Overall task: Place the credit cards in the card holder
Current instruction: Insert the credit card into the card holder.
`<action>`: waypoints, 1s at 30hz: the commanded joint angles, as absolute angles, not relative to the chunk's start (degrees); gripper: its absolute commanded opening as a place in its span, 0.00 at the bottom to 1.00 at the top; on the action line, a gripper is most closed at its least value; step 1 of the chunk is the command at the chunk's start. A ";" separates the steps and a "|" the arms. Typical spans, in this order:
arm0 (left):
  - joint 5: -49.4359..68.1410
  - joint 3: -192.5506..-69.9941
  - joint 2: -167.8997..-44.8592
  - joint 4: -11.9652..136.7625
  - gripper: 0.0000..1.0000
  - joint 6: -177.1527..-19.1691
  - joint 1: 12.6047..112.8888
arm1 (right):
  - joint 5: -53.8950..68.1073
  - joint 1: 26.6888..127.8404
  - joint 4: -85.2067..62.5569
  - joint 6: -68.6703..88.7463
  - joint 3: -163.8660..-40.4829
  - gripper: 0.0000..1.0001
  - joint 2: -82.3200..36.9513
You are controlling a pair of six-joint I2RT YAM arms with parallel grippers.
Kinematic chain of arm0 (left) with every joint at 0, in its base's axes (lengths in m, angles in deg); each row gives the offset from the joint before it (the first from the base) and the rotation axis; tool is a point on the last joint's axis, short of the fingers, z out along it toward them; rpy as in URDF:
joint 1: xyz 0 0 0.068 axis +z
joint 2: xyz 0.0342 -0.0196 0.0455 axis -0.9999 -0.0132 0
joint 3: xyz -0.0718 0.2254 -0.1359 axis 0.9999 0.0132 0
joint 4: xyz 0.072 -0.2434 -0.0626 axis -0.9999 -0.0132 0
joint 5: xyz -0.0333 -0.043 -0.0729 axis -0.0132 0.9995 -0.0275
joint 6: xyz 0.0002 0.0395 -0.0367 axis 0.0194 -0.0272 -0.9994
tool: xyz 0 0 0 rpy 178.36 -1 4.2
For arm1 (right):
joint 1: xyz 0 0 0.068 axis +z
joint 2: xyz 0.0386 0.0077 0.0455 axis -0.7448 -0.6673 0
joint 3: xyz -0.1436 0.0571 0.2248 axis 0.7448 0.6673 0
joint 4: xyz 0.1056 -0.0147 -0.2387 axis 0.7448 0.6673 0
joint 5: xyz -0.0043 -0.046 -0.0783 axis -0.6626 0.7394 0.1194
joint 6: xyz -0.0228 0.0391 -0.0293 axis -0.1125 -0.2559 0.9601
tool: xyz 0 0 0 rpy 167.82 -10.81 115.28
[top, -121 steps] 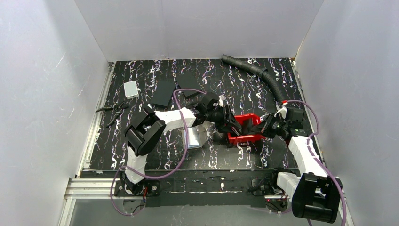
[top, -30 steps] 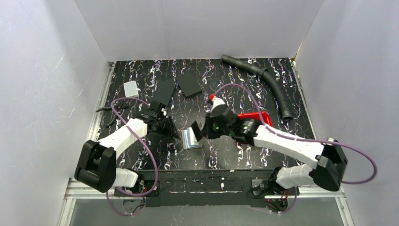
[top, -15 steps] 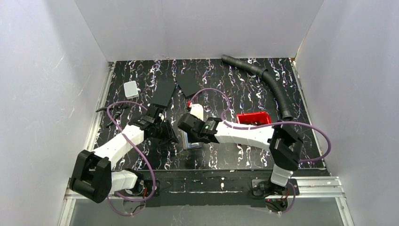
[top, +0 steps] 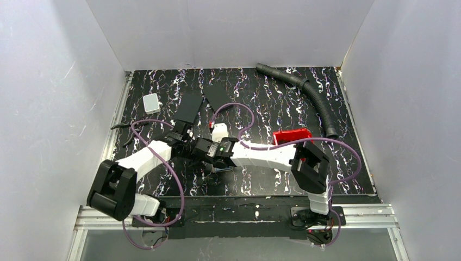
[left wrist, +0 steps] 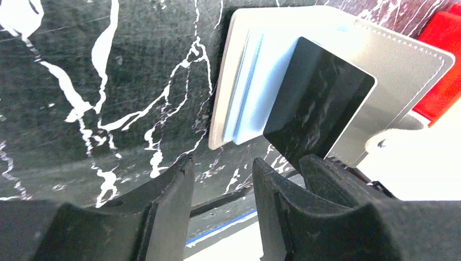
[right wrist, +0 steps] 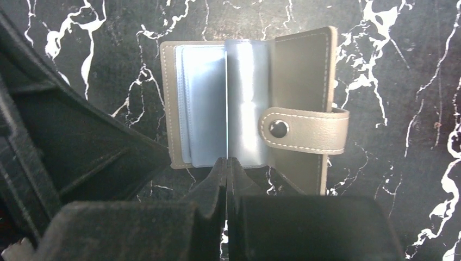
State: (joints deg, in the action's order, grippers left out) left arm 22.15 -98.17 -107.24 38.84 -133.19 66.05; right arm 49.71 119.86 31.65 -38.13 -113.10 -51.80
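Observation:
The card holder (right wrist: 195, 109) lies open on the marbled table, its glossy pockets up and its snap tab (right wrist: 304, 129) folded across the right half. My right gripper (right wrist: 226, 161) is shut on a credit card (right wrist: 226, 109), seen edge-on as a thin line above the pockets. In the left wrist view the same dark glossy credit card (left wrist: 318, 103) stands tilted over the card holder (left wrist: 402, 70). My left gripper (left wrist: 223, 163) is open with nothing between its fingers, just off the holder's left edge. From above, both grippers (top: 191, 149) (top: 209, 153) crowd over the holder, hiding most of it.
A red tray (top: 292, 136) sits behind the right arm. Two black flat slabs (top: 189, 107) (top: 217, 97) and a white box (top: 151, 102) lie at the back left. A black corrugated hose (top: 310, 92) curves along the back right. A dark tool (top: 128, 126) lies by the left edge.
My right arm has swept left from the red tray to above the card holder, carrying the card. My left gripper has edged up to the holder and closed slightly.

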 commanded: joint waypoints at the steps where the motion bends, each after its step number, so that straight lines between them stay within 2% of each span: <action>1: 27.76 -97.87 -112.36 47.49 0.41 -139.61 66.17 | 54.72 120.03 36.07 -40.36 -113.72 0.01 -49.16; 12: 27.71 -101.95 -122.21 47.07 0.43 -140.60 65.96 | 55.55 119.84 33.46 -37.37 -109.25 0.01 -45.08; 22: 23.08 -102.78 -123.04 41.45 0.44 -137.66 65.96 | 43.95 113.30 20.04 -28.88 -94.02 0.01 -34.64; 30: 26.08 -103.35 -123.18 41.39 0.48 -132.93 65.78 | 33.51 108.11 9.98 -25.95 -85.23 0.01 -28.57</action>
